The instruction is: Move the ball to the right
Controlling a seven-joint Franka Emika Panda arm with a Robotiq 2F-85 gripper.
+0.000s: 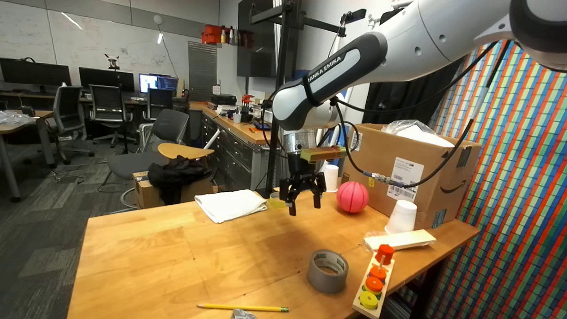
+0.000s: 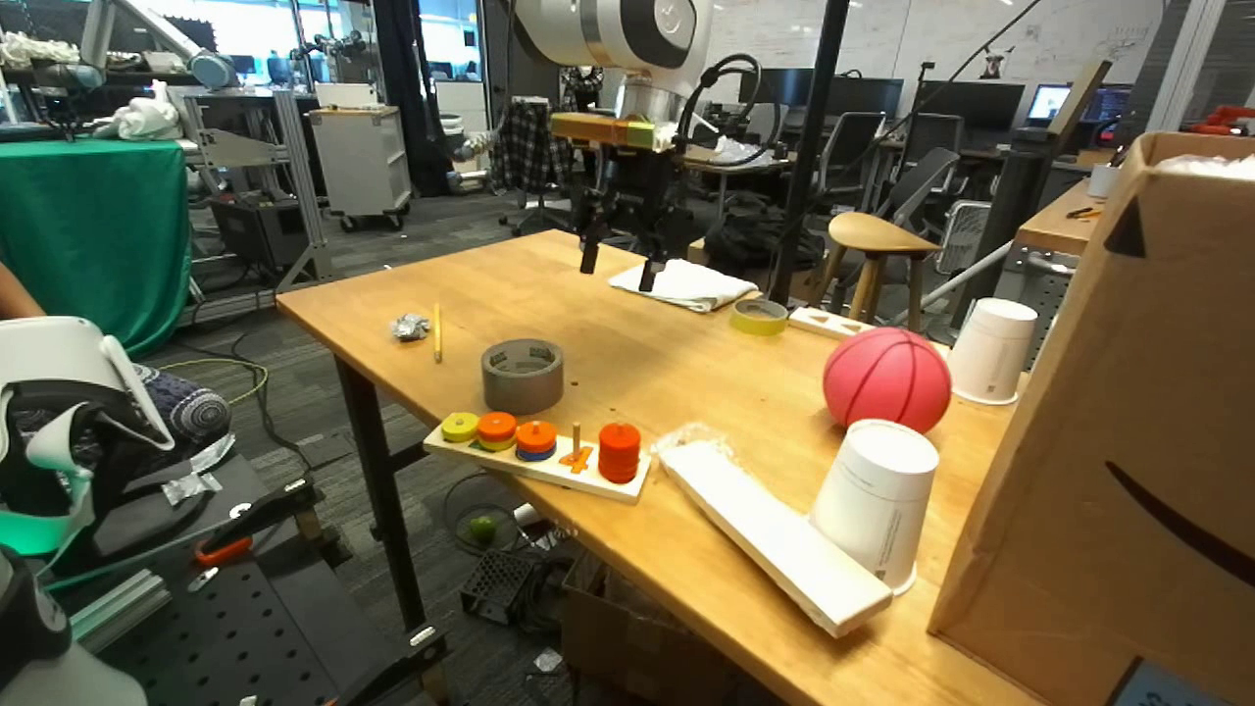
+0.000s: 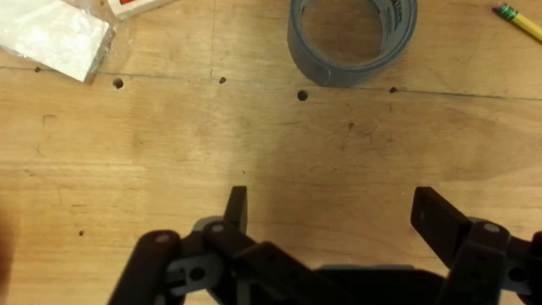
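The ball point(image 1: 352, 196) is pinkish-red with dark seam lines and rests on the wooden table point(image 1: 177, 248). It stands in front of the cardboard box and near two white cups. It also shows in an exterior view point(image 2: 887, 380), close behind a white cup. The ball is out of view in the wrist view. My gripper point(image 1: 304, 208) is open and empty, pointing down above the table, to one side of the ball and apart from it. It also shows raised over the table in an exterior view point(image 2: 618, 275). In the wrist view, bare wood shows between the fingers point(image 3: 332, 203).
A large cardboard box point(image 1: 407, 164), white cups point(image 2: 876, 500) and a white block point(image 2: 765, 534) stand near the ball. A grey tape roll point(image 3: 334, 74), a peg toy point(image 2: 549, 471), a yellow tape roll point(image 2: 758, 318), a white cloth point(image 1: 230, 204) and a pencil point(image 1: 243, 307) lie around.
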